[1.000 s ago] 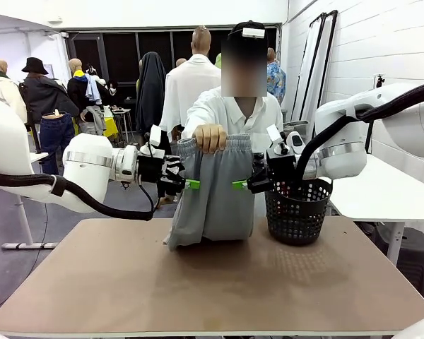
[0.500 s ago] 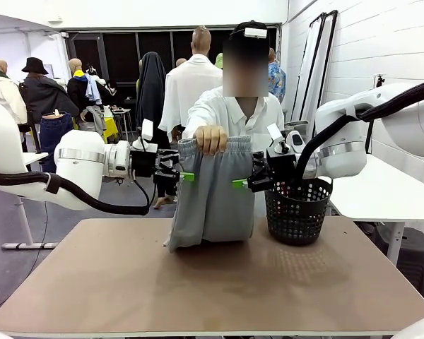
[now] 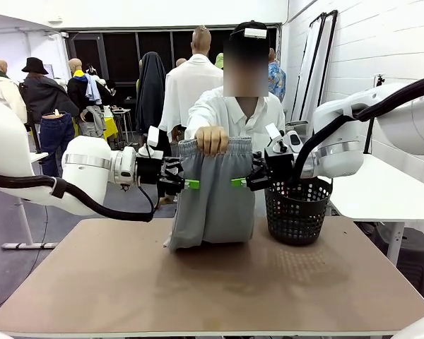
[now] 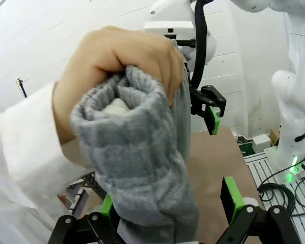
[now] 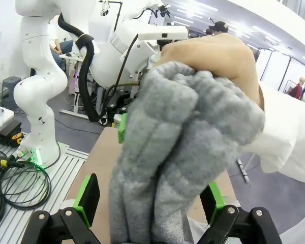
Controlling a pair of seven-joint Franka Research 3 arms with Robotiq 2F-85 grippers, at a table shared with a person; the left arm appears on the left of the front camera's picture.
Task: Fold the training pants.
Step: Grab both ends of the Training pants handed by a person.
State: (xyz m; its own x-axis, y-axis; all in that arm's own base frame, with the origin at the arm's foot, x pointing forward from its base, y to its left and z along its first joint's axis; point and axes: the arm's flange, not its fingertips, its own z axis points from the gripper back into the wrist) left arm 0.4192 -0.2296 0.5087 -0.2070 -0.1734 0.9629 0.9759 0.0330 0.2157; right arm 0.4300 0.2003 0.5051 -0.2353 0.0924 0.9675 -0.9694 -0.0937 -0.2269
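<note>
Big brown table (image 3: pixel 198 289), and over its far side the grey training pants (image 3: pixel 215 198) hang straight up and down, leg ends slumped on the tabletop. A black mesh basket (image 3: pixel 297 212) stands just beside them on the right arm's side, and the person's hand (image 3: pixel 212 139) bunches the waistband up top. Neither arm is nearer. The jaws of the left arm (image 3: pixel 92 169) and the right arm (image 3: pixel 339 148) are level with each other partway down, wide open and gripping nothing, each straddling one side edge of the cloth, so I'd guess clamping those edges is next.
</note>
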